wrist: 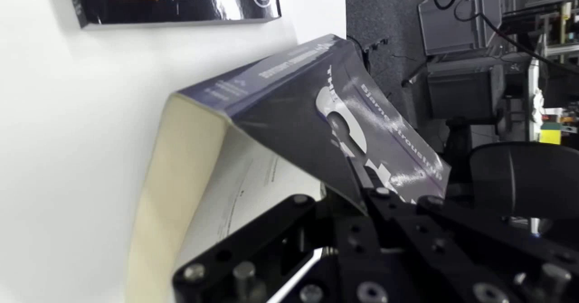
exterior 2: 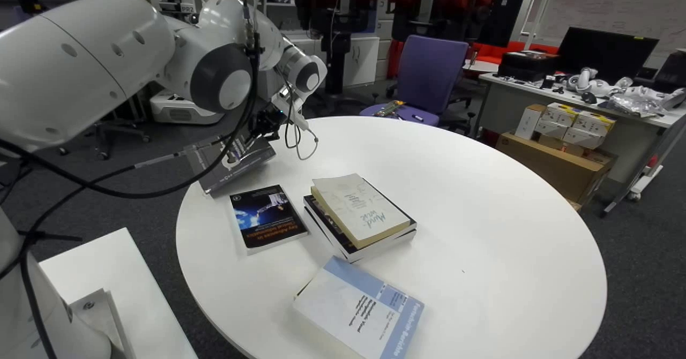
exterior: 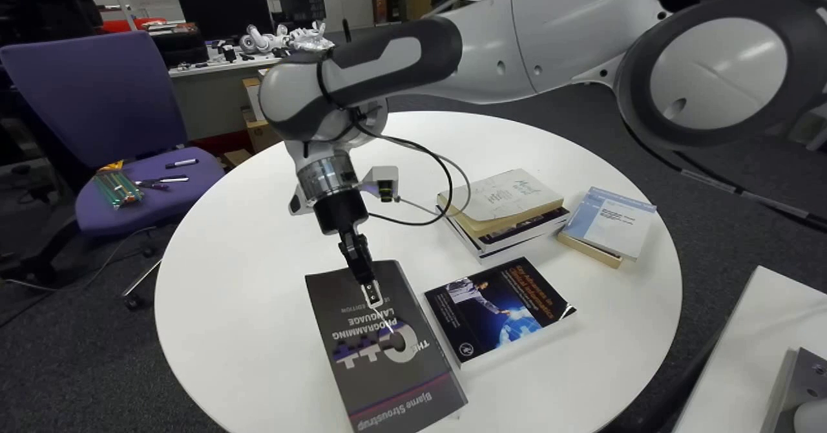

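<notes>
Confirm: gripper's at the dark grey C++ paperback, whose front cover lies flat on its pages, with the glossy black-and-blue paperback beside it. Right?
Not quite: the front cover of the dark grey C++ paperback isn't flat; the wrist view shows it bent upward at the gripper, exposing a printed page. The glossy black-and-blue paperback does lie beside it.

C++ book [exterior: 387,355]: thick, dark grey
Cover [wrist: 312,126]: raised off the pages [wrist: 176,167], slanting
Place: on table [exterior: 239,278], near its edge
</notes>
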You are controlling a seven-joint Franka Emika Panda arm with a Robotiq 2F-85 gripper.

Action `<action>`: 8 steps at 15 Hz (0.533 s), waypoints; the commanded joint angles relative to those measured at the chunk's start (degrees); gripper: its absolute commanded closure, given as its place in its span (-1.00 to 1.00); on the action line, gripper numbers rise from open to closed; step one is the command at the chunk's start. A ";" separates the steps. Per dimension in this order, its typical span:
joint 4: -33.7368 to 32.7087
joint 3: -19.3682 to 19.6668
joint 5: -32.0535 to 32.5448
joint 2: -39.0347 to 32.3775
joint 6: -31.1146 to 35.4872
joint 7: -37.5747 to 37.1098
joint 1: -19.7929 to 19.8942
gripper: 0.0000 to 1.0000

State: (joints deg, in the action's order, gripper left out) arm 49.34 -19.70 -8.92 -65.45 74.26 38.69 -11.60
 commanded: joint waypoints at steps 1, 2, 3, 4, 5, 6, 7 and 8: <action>-3.27 2.58 5.90 5.19 -7.55 -3.88 -3.05 0.99; -4.09 3.22 7.91 6.20 -9.10 -4.24 -3.66 0.99; -4.92 3.98 9.98 6.87 -10.32 -4.23 -4.25 0.99; -5.45 4.72 12.08 7.67 -11.30 -4.14 -4.80 0.99; -5.94 5.55 14.21 8.41 -12.07 -3.97 -5.30 0.99; -6.49 6.34 16.31 8.97 -12.77 -3.88 -5.91 0.99; -6.83 7.10 18.35 9.65 -13.16 -3.80 -6.29 0.99; -7.14 7.92 20.35 10.17 -13.28 -3.88 -6.81 0.99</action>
State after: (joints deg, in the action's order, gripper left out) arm 43.31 -14.59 6.55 -58.82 64.79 35.91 -16.64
